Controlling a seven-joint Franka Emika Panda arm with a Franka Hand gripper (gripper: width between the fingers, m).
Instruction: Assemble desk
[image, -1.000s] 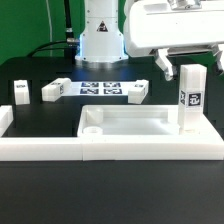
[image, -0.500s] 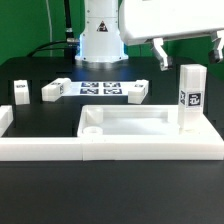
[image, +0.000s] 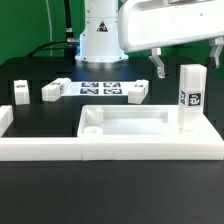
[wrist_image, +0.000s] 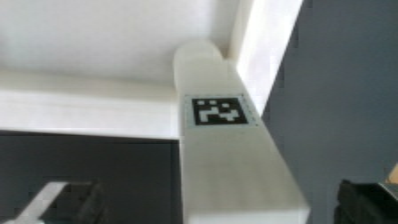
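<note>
Our hand (image: 188, 60) hovers wide open, empty, over the white square plastic leg (image: 189, 96). The leg stands upright in a corner of the white rimmed tray top (image: 130, 122), toward the edge of the tabletop (image: 40, 75) on the exterior view's right, seated for fastening, we reckon.

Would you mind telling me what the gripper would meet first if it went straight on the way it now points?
Likely the upright leg standing at a corner of the desk top: the open gripper hangs above it, though depth is unclear.

The desk top (image: 135, 122) and upright leg (image: 190, 80) are white, the leg's tag (image: 190, 99) black-and-white, the table (image: 40, 115) black.
</note>
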